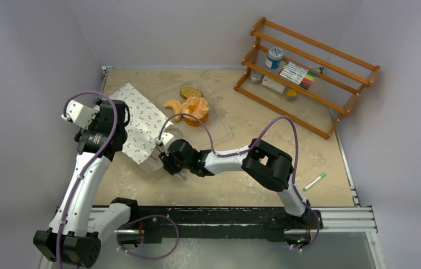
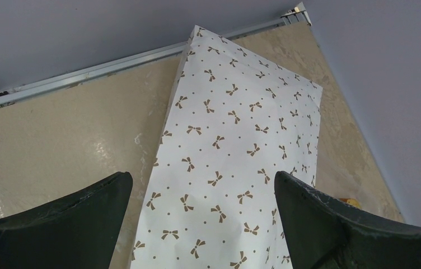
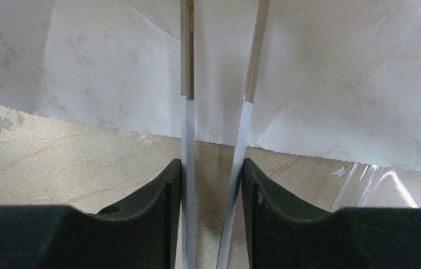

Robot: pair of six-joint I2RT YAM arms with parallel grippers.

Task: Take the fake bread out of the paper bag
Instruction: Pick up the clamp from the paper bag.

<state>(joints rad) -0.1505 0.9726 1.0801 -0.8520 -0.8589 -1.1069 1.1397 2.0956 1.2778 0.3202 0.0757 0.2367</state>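
Observation:
The paper bag [image 1: 135, 120], white with brown bows, lies flat at the table's left. It also shows in the left wrist view [image 2: 236, 140]. My left gripper [image 2: 202, 182] is open and empty, hovering over the bag [image 1: 120, 120]. My right gripper [image 1: 166, 161] is at the bag's near, open end, shut on the metal tongs [image 3: 187, 84]. The tong arms reach into the bag's mouth [image 3: 337, 84]; their tips are hidden. Fake bread lies right of the bag: croissant [image 1: 173, 105], orange bun [image 1: 198, 107], brown slice [image 1: 190, 92]. No bread shows inside the bag.
The pastries rest on a clear plastic tray [image 1: 222, 120], whose edge shows in the right wrist view [image 3: 365, 179]. A wooden rack [image 1: 309, 73] with a jar and markers stands at the back right. A green pen [image 1: 314, 181] lies near the right front.

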